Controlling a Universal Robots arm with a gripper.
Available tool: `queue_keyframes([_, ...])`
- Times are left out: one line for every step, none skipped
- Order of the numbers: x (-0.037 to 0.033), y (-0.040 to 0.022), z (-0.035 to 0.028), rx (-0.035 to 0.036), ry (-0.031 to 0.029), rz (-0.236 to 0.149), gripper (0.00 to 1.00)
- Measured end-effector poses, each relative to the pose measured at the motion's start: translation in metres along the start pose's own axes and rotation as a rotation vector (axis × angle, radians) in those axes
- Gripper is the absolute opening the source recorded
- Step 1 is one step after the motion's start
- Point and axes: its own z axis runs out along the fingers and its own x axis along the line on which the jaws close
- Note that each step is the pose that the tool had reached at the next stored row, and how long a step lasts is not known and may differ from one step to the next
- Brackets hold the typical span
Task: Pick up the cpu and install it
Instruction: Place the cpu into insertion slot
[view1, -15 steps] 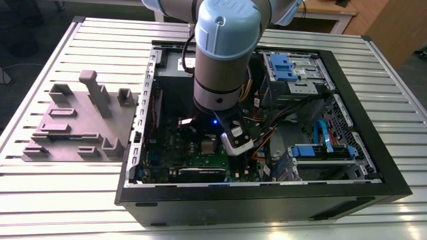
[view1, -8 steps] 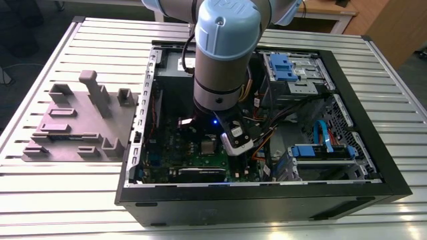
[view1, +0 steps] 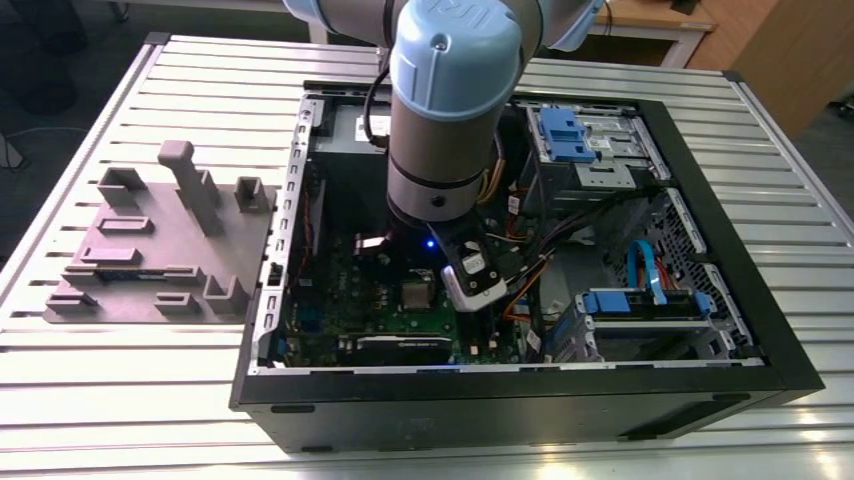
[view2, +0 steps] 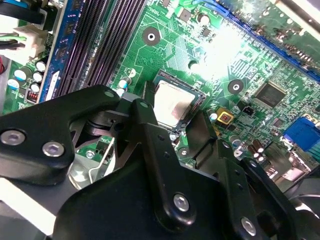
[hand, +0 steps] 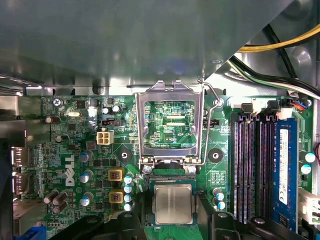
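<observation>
Exterior view: soft, even room light; slatted table (view1: 134, 400) bright; computer case (view1: 534, 405) interior dimmer, shadowed under the arm (view1: 447, 120); small blue light (view1: 430, 243) glowing; second wrist view: white glare blown out on motherboard (view2: 222, 45); first wrist view: dull sheen on cpu (hand: 172, 204); metal panel (hand: 125, 40) in shade.

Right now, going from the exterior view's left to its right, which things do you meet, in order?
Grey fixture block → cpu → lower blue drive caddy.

White brand lettering (hand: 69, 170) on motherboard (hand: 210, 176)
</observation>
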Motion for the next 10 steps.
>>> queue_keyframes([0.0000,0.0000,0.0000,0.0000,0.0000,0.000,0.52])
queue_keyframes([0.0000,0.0000,0.0001,-0.0001,0.0000,0.000,0.52])
queue_keyframes([-0.0003,0.0000,0.0001,-0.0001,0.0000,0.000,0.52])
queue_keyframes([-0.0009,0.0000,0.0002,-0.0003,0.0001,0.000,0.52])
queue_keyframes([-0.0017,0.0001,0.0001,-0.0003,0.0003,0.000,0.52])
queue_keyframes([-0.0028,0.0001,0.0000,-0.0002,0.0005,0.000,0.52])
queue_keyframes([-0.0032,0.0000,0.0000,-0.0001,0.0005,0.000,0.52])
queue_keyframes([-0.0032,0.0000,0.0000,0.0000,0.0006,0.000,0.52])
queue_keyframes([-0.0032,0.0000,0.0000,0.0001,0.0006,-0.001,0.52])
queue_keyframes([-0.0032,0.0001,0.0003,0.0000,0.0006,-0.002,0.52])
